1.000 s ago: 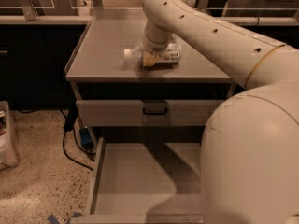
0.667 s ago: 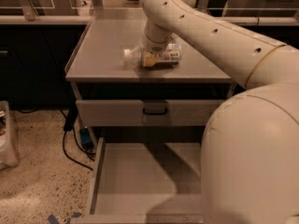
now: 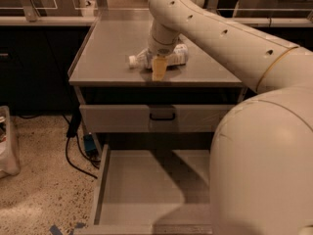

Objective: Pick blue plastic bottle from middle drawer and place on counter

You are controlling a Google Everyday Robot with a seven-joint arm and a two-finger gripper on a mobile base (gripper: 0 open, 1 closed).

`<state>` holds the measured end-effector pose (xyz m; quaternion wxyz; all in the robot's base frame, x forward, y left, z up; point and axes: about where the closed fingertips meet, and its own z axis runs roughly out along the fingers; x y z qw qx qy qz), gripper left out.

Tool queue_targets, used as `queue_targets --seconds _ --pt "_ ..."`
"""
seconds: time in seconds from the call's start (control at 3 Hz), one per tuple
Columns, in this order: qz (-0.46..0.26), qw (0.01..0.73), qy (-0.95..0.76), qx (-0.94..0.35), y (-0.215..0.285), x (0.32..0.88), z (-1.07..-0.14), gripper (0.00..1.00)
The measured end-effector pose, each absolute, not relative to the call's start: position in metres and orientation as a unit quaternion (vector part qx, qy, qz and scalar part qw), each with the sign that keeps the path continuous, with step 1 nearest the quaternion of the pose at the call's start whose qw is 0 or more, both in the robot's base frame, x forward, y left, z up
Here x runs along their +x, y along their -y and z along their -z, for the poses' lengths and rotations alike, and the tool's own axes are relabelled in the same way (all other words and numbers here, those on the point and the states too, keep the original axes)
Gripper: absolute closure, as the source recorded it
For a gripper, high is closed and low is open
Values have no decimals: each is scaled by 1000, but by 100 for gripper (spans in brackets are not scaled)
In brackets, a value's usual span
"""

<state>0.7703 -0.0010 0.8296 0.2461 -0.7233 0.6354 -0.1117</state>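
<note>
Claw [image 3: 159, 68]: low over the table, close to its front edge and about midway across, hanging from the cream arm.
Grip: the claw is released; its tan tip covers the middle of the bottle, and the far side is hidden.
Bottle [image 3: 177, 56]: lying on its side on the table, right at the claw and partly behind it; the white cap [image 3: 133, 61] sticks out on the view's left of the claw, the labelled body on the right.
Table [image 3: 112, 43]: flat grey metal top with a thin rim, slightly shiny, under the claw and the bottle; it stretches away behind the claw to the far edge.
Arm [image 3: 230, 38]: thick and cream, with small dark holes along it; it rises from the claw, bends at a round joint above it, then runs down to the right and fills the lower right of the view.
Drawer front [image 3: 117, 118]: closed, just below the table edge, straight under the claw, with a small black handle [image 3: 162, 116] at its middle.
Open drawer [image 3: 132, 180]: well below the claw, pulled out toward the camera beneath the closed front; a flat grey bottom with low side walls, a shadow across it, its right part covered by the arm.
Floor [image 3: 39, 195]: speckled, below and left of the claw, with black cables [image 3: 73, 153] trailing beside the cabinet.
</note>
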Motion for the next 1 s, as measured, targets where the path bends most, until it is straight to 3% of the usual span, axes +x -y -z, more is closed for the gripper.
queue_targets --seconds 0.67,1.0 --pt "112 246 -635 -723 1 770 -840 0" --pt "156 245 -634 -716 2 759 -878 0"
